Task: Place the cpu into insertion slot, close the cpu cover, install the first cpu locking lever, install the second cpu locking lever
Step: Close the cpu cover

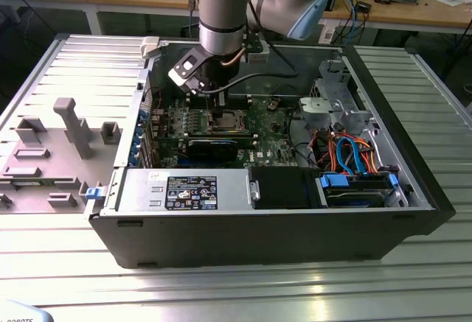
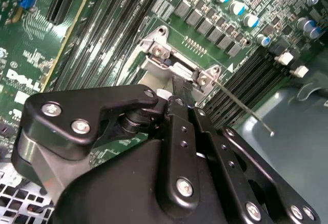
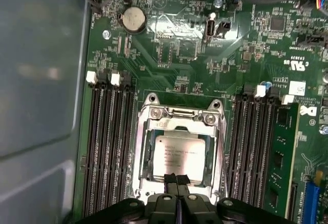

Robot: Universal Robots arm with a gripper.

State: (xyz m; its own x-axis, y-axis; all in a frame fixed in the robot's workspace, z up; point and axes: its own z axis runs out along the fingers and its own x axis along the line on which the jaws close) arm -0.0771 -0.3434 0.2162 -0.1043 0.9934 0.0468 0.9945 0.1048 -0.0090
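Note:
In the first wrist view the cpu [image 3: 177,154], a silver-grey square chip, lies in the insertion slot [image 3: 141,180] on the green motherboard. The cpu cover [image 3: 179,120], a thin silver frame, lies down around the chip. My gripper [image 3: 177,178] is shut, its two black fingers pressed together with nothing between them. The tips rest at the cover's edge opposite the hinge. In the second wrist view the gripper [image 2: 180,84] reaches down at the socket's corner brackets. A thin wire locking lever [image 2: 245,107] sticks out free beside it. The exterior view has the gripper [image 1: 219,107] low over the slot [image 1: 223,121] inside the open computer case.
Long black memory slots [image 3: 105,147] flank the socket on both sides. A long black card [image 1: 212,147] lies just in front of the socket, with the power supply [image 1: 184,191] nearer. A drive cage with blue and orange cables [image 1: 352,152] fills the case's right. A grey fixture [image 1: 66,138] stands outside.

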